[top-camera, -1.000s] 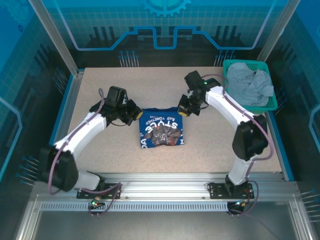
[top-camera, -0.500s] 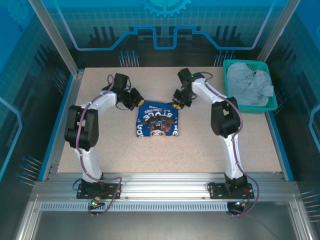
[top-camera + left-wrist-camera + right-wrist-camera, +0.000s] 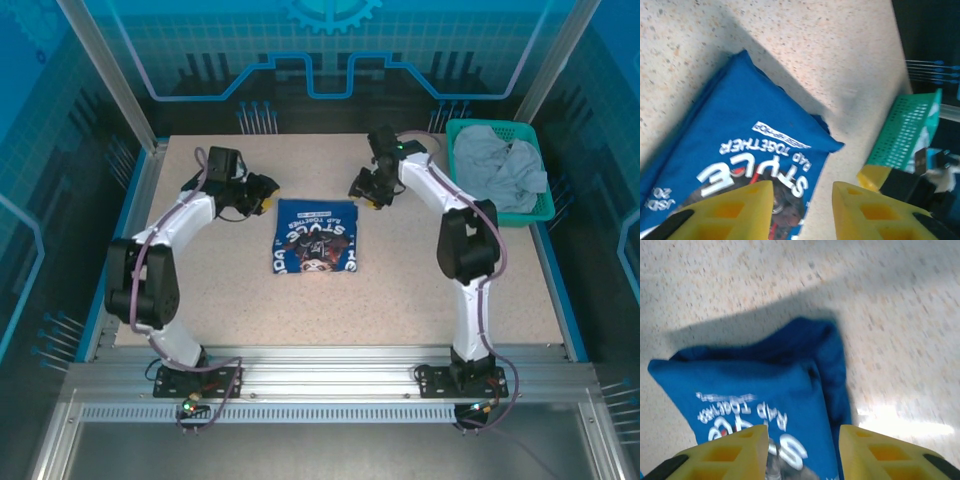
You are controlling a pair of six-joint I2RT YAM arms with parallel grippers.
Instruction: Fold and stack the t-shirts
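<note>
The royal blue t-shirt (image 3: 315,237) lies folded into a small rectangle mid-table, its white-and-red print facing up. In the left wrist view the blue t-shirt (image 3: 740,150) lies flat under the fingers. In the right wrist view the blue t-shirt's (image 3: 765,390) far corner shows doubled layers. My left gripper (image 3: 268,190) hovers just off its far left corner, jaws apart and empty (image 3: 802,210). My right gripper (image 3: 362,192) hovers off the far right corner, also open with nothing between its fingers (image 3: 802,452). The light grey t-shirt (image 3: 498,165) lies crumpled in the basket.
The teal mesh basket (image 3: 540,208) stands at the table's far right corner, and the basket (image 3: 905,130) also appears past the blue shirt in the left wrist view. Bare speckled tabletop (image 3: 400,290) surrounds the folded shirt. Blue enclosure walls ring the table.
Both grippers carried the shirt's far edge away from the bases, then opened and let go. They now sit slightly outside the corners, and the shirt rests flat.
</note>
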